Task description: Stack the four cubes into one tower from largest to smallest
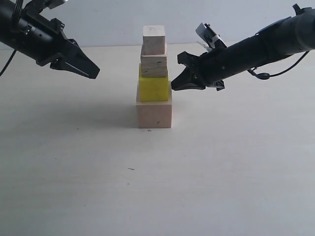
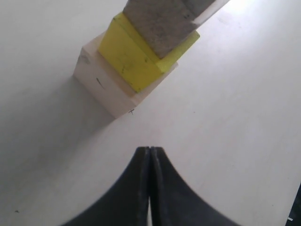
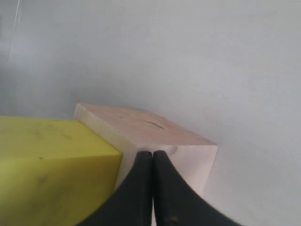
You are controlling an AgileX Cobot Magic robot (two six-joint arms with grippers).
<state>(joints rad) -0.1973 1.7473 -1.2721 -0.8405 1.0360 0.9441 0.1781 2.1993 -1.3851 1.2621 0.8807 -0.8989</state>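
We saw the tower (image 1: 154,73) standing on the tabletop (image 1: 221,172). Left tool (image 1: 93,73) was closed, empty, clear of it; right tool (image 1: 173,86) closed too, empty, just beside the yellow cube (image 1: 153,89).

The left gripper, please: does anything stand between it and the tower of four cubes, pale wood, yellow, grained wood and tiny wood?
Nothing visible does: in the exterior view only open space lies between the shut left gripper and the tower of four cubes.
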